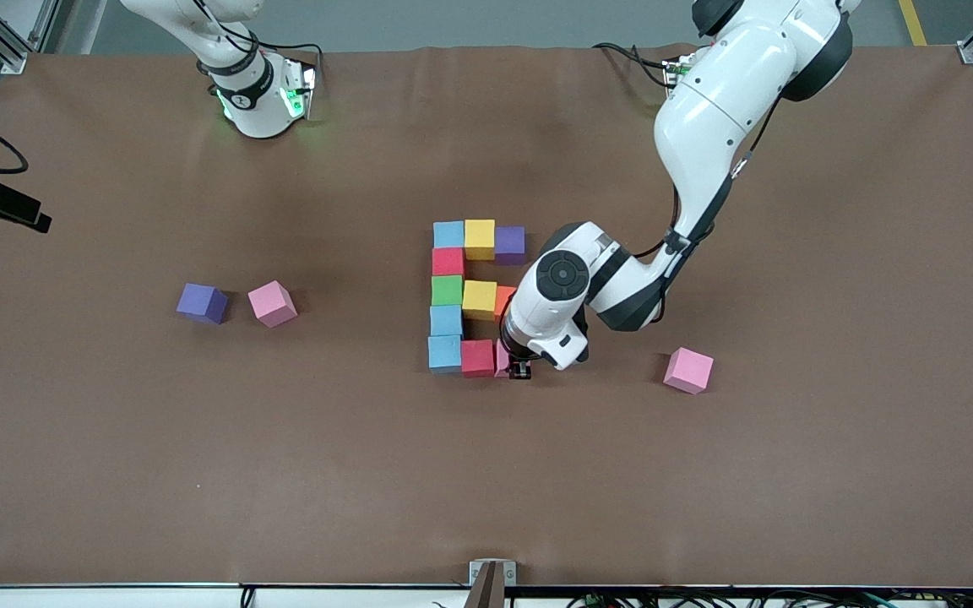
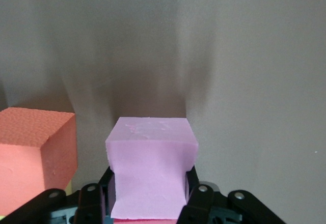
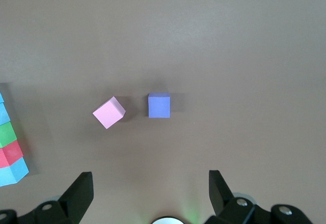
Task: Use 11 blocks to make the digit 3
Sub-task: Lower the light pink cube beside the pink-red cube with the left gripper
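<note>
multicoloured digit 3 (image 1: 465,295) mid-table; its last pink block (image 2: 151,165) held between fingers beside the red.

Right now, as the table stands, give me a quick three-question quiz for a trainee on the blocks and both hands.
1. True or false: the left hand is shut on a pink block.
2. How many blocks lie loose, apart from the figure?
3. The right hand is: A open and holding nothing; B shut on a green block; C shut on a yellow block.

Key:
1. True.
2. Three: purple block, pink neighbour, lone pink block.
3. A.
</note>
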Robot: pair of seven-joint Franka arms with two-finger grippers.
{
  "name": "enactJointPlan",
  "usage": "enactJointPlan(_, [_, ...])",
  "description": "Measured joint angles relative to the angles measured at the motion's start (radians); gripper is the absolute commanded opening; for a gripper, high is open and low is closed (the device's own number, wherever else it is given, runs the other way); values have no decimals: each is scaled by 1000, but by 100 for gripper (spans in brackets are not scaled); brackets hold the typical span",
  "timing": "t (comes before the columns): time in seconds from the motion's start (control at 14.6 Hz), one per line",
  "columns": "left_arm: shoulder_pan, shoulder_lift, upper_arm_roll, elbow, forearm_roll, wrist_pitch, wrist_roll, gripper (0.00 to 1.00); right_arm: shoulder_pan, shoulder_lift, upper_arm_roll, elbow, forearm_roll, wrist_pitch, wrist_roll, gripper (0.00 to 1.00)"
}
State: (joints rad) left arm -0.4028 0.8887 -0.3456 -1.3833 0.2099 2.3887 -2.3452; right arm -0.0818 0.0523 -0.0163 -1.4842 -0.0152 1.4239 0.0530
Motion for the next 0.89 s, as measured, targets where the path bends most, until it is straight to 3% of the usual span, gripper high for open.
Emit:
enactJointPlan(0.55, [-6, 2, 3, 1, 0, 5, 0, 20, 0, 0, -1, -4, 0, 18, 0, 100])
enactJointPlan(0.76, [-7, 4, 3, 2, 0, 6, 0, 27, 0, 0, -2, -4, 0, 5, 0, 100])
enactJointPlan(0.82, [-7, 4, 3, 2, 0, 7, 0, 40, 0, 0, -2, -4, 0, 1, 0, 100])
enactJointPlan(0.89, [-7, 4, 3, 2, 0, 7, 0, 72, 0, 0, -2, -4, 0, -3, 0, 100])
